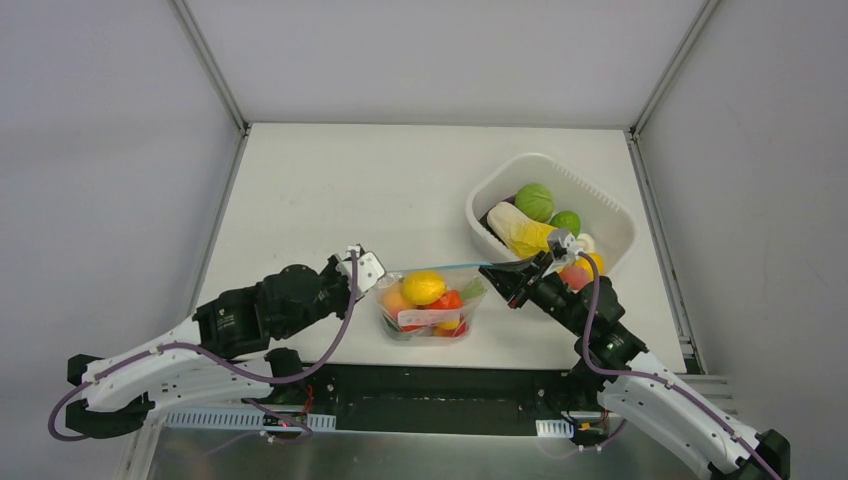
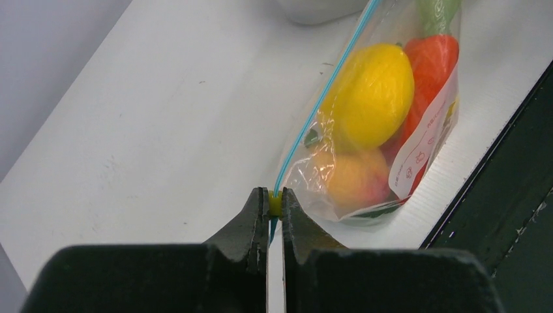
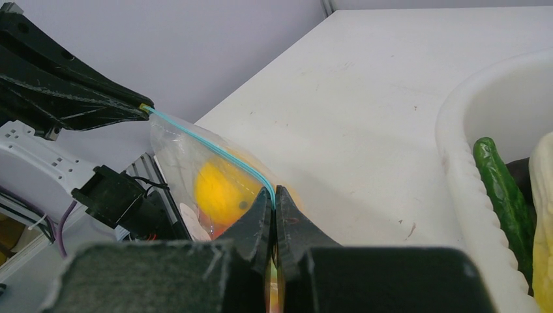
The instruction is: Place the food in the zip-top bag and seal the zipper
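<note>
The zip-top bag [image 1: 430, 310] lies near the table's front edge between both arms. It holds food: a yellow lemon [image 1: 424, 287], an orange fruit and red pieces. Its teal zipper [image 1: 440, 267] is stretched taut along the far edge. My left gripper [image 2: 274, 203] is shut on the small yellow slider at the zipper's [image 2: 326, 85] left end. My right gripper [image 3: 273, 195] is shut on the zipper [image 3: 209, 143] at its right end. In the top view the left gripper [image 1: 375, 272] and right gripper [image 1: 500, 270] face each other across the bag.
A white tub [image 1: 545, 160] stands at the back right, just behind the right gripper, with more food in it: green balls, a pale napa cabbage, a cucumber [image 3: 502, 195]. The table's front edge and a black rail run just below the bag.
</note>
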Controlling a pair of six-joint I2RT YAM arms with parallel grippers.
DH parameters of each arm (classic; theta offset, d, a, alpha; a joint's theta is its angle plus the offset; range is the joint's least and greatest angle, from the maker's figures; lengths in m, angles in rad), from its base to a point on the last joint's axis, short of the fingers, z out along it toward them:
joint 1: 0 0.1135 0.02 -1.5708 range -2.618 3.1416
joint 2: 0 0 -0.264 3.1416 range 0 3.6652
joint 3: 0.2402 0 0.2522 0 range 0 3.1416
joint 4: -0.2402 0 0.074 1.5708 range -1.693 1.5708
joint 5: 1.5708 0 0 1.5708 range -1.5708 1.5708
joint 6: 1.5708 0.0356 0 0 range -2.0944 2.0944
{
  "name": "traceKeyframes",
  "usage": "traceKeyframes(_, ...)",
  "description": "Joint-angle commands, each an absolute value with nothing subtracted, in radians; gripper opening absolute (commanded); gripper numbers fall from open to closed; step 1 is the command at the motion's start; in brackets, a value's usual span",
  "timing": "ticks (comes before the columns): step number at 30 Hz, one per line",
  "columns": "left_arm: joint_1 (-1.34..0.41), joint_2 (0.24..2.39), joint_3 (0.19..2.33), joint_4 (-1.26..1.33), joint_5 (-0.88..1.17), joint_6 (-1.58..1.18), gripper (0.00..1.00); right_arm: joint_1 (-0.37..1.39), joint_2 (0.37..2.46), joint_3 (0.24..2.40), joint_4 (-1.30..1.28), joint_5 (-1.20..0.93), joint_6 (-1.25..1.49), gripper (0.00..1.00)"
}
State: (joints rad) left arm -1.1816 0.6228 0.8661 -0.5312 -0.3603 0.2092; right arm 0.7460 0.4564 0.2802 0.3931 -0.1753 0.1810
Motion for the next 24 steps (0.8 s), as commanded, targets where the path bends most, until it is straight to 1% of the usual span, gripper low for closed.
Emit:
traceKeyframes(1, -1.16, 0.583, 0.85, -0.619, -0.481, 0.183, 0.0, 0.737, 0.441, 0.287, 0.428, -0.062, 0.182, 0.0)
traceKeyframes(11, -1.152, 0.534, 0.831, -0.631, -0.513, 0.174, 0.0, 0.736, 0.484, 0.303, 0.436, -0.111, 0.183, 0.0)
traceKeyframes(12, -1.151, 0.532, 0.828, -0.631, -0.514, 0.17, 0.03, 0.736, 0.49, 0.305, 0.437, -0.115, 0.186, 0.0)
traceKeyframes(13, -1.151, 0.529, 0.826, -0.624, -0.509, 0.167, 0.1, 0.737, 0.496, 0.308, 0.436, -0.125, 0.189, 0.0)
traceKeyframes(14, -1.151, 0.527, 0.822, -0.607, -0.494, 0.164, 0.21, 0.737, 0.503, 0.313, 0.437, -0.143, 0.191, 0.0)
traceKeyframes(16, -1.152, 0.529, 0.82, -0.58, -0.467, 0.151, 0.48, 0.736, 0.532, 0.333, 0.447, -0.202, 0.197, 0.0)
traceKeyframes(17, -1.151, 0.531, 0.822, -0.563, -0.467, 0.136, 0.58, 0.737, 0.557, 0.353, 0.447, -0.227, 0.199, 0.0)
traceKeyframes(19, -1.15, 0.534, 0.827, -0.535, -0.475, 0.098, 0.73, 0.738, 0.627, 0.428, 0.422, -0.262, 0.213, 0.0)
traceKeyframes(20, -1.151, 0.533, 0.831, -0.529, -0.486, 0.065, 0.78, 0.737, 0.673, 0.475, 0.403, -0.281, 0.217, 0.0)
traceKeyframes(23, -1.151, 0.495, 0.849, -0.539, -0.56, -0.058, 0.84, 0.737, 0.841, 0.65, 0.347, -0.293, 0.215, 0.0)
traceKeyframes(24, -1.151, 0.467, 0.847, -0.545, -0.582, -0.095, 0.91, 0.737, 0.916, 0.716, 0.322, -0.288, 0.205, 0.0)
